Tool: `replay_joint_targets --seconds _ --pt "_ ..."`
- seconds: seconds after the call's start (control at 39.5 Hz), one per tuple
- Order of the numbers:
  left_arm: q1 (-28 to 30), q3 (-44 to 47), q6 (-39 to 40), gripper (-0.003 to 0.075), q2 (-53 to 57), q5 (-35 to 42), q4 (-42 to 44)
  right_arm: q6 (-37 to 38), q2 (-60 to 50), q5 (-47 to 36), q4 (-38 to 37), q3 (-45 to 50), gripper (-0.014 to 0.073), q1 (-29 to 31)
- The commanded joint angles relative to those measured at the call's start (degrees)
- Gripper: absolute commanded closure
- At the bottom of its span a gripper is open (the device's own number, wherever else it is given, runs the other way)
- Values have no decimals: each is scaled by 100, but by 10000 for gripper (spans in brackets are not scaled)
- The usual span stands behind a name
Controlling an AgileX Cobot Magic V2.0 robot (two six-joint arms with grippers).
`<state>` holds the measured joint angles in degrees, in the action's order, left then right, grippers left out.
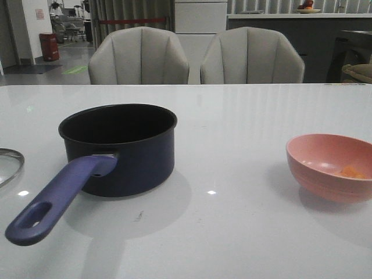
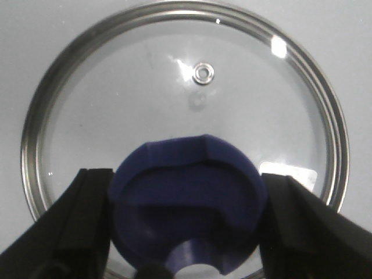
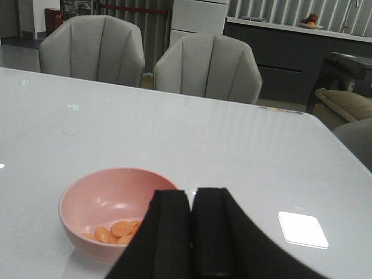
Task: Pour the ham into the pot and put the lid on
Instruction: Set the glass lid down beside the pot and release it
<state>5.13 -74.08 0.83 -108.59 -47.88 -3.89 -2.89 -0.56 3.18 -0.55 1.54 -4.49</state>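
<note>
The dark navy pot [image 1: 125, 157] stands left of centre on the white table, its purple-blue handle [image 1: 58, 200] pointing to the near left. The glass lid [image 1: 11, 158] lies flat at the far left edge. In the left wrist view my left gripper [image 2: 185, 172] is above the lid [image 2: 174, 87], its fingers [image 2: 81, 221] against both sides of the purple-blue knob [image 2: 186, 203], no gap showing. The ham [image 1: 351, 172] lies in the pink bowl [image 1: 328, 165] at the right. My right gripper [image 3: 190, 190] is shut and empty, just in front of the bowl [image 3: 99, 192] with its ham [image 3: 116, 231].
Two grey chairs [image 1: 139, 58] [image 1: 251, 56] stand behind the table's far edge. The white table [image 1: 244, 116] runs between pot and bowl. Neither arm shows in the front view. A dark counter [image 3: 290, 52] stands behind the chairs.
</note>
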Motion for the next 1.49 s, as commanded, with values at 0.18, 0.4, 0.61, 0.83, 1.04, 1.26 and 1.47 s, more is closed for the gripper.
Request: replay_joint_targets --seconds 0.18,0.4,0.61,0.83,1.04,1.26,1.47 --pt "4 -149 -9 280 47 55 -192 -30 -113 -418 -61 -32 462 39" --pt "4 -530 -9 169 47 -445 -192 -30 -113 -418 -61 -32 462 39" --pt "4 -701 -9 169 408 -613 -81 -30 -113 -418 -61 -32 462 39" --pt "4 -413 -9 169 1008 -467 -94 -30 -113 -490 -61 -32 462 39" --pt "-72 895 -9 169 2124 1012 -194 -30 -113 -722 -61 -32 462 39" --pt "-258 2836 -9 169 3909 3778 -261 -30 -113 -1333 -61 -32 462 39" --pt "-513 3823 -9 169 5385 4869 -277 -30 -113 -1321 -61 -32 462 39"
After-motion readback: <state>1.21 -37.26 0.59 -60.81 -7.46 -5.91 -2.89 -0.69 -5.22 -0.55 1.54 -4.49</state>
